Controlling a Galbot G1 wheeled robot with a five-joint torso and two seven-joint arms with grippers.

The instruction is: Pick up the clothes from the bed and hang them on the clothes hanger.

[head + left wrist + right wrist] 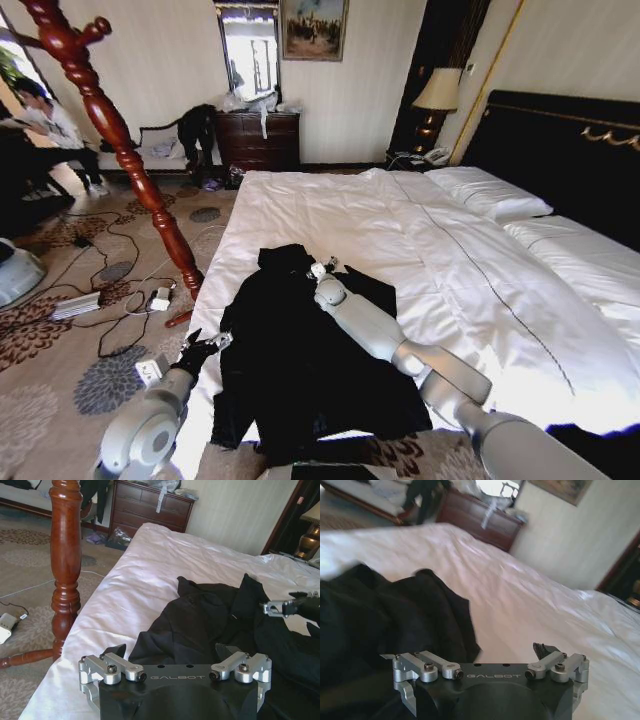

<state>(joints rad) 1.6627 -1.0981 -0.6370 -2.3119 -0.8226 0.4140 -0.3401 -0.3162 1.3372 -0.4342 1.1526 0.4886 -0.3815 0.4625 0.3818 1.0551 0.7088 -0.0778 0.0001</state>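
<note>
Clothes lie spread flat on the bed, nothing lifted yet. Left claw released at the garment's side edge; right claw released above its collar end. Coat stand beside the bed, bare; grasp and hanging remain.

clothes hanger obstructs left | bed duvet open beyond clothes
</note>
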